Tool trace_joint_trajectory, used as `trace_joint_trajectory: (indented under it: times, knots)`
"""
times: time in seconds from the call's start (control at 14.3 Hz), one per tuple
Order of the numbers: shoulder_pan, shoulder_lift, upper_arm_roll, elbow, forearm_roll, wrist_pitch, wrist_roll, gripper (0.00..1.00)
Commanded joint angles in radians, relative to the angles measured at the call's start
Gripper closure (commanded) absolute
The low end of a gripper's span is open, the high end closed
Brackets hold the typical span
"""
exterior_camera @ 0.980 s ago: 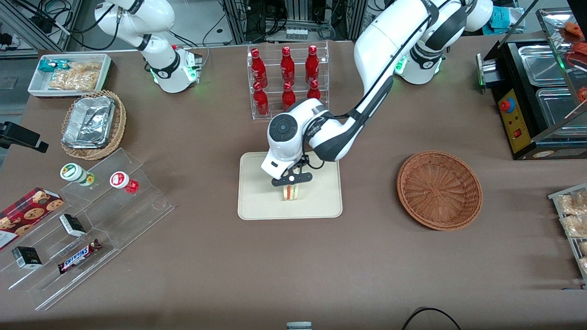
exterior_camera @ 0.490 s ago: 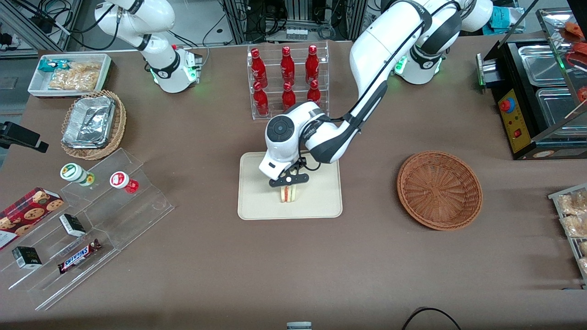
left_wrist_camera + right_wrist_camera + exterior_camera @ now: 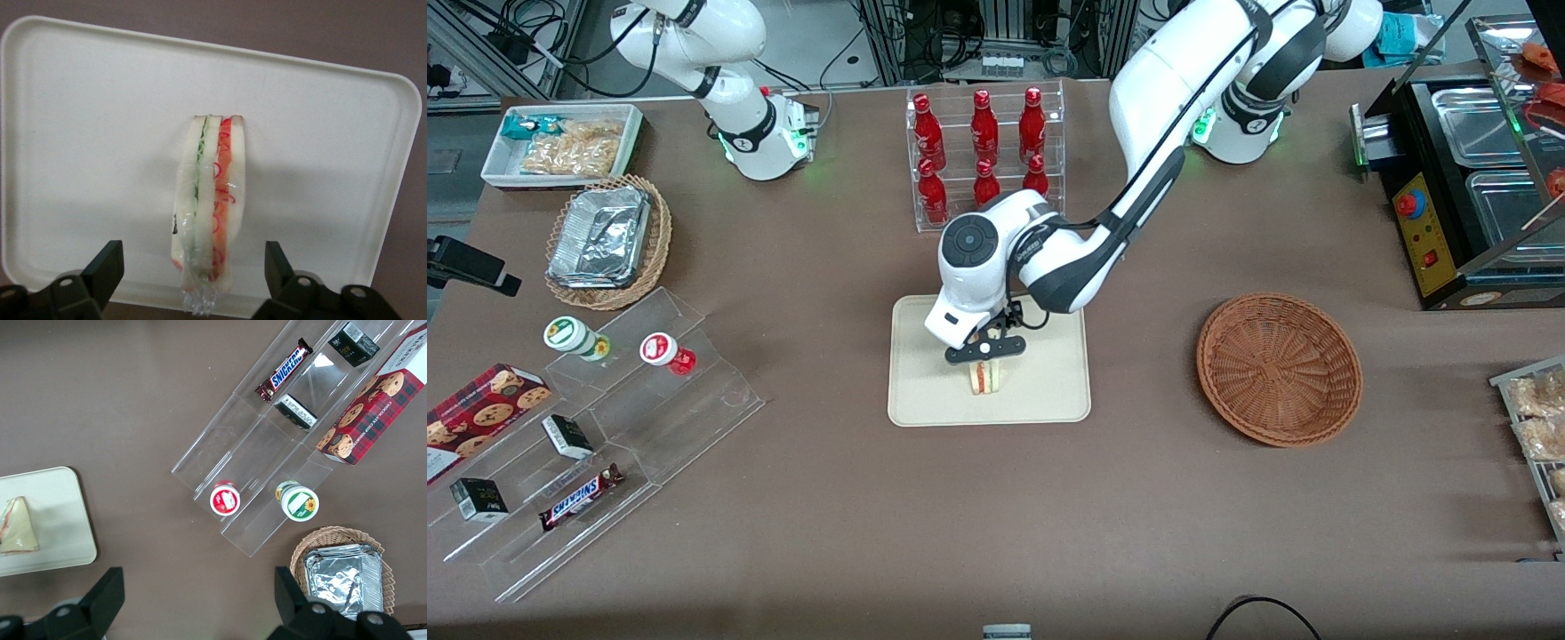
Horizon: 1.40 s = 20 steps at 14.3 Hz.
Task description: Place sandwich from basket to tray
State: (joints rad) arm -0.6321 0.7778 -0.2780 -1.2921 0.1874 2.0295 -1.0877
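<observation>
The sandwich (image 3: 985,377), a clear-wrapped white wedge with red and green filling, stands on its edge on the cream tray (image 3: 1049,391), near the tray's middle. My left gripper (image 3: 984,360) hangs right above it. In the left wrist view the gripper (image 3: 192,261) is open, with its black fingers (image 3: 107,263) wide apart on either side of the sandwich (image 3: 213,193) and not touching it, over the tray (image 3: 100,120). The reddish-brown basket (image 3: 1279,369) sits empty toward the working arm's end. The right wrist view also shows the sandwich (image 3: 17,525) on the tray (image 3: 63,520).
A clear rack of red bottles (image 3: 985,151) stands just farther from the camera than the tray. A clear stepped shelf (image 3: 605,427) with snacks, a tan basket of foil trays (image 3: 609,240) and a white snack bin (image 3: 560,142) lie toward the parked arm's end. A black appliance (image 3: 1449,204) stands at the working arm's end.
The gripper and the sandwich have shifted slightly toward the parked arm's end over the tray. The sandwich stays on the tray.
</observation>
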Motion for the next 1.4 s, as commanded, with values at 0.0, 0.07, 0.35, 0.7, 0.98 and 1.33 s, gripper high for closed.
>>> trace_joint_trajectory:
  times: [0.0,0.07,0.35,0.7,0.98,1.33]
  knots:
    - [0.017,-0.095,0.017,-0.027,0.012,-0.087,0.002,0.00]
    - [0.053,-0.127,0.032,-0.036,-0.002,-0.132,-0.003,0.00]
    - [0.181,-0.228,0.031,-0.168,-0.002,-0.173,0.076,0.00]
    - [0.334,-0.437,0.029,-0.396,-0.060,-0.169,0.319,0.00]
    - [0.457,-0.595,0.031,-0.527,-0.135,-0.187,0.527,0.00]
    - [0.583,-0.728,0.037,-0.564,-0.175,-0.331,0.780,0.00]
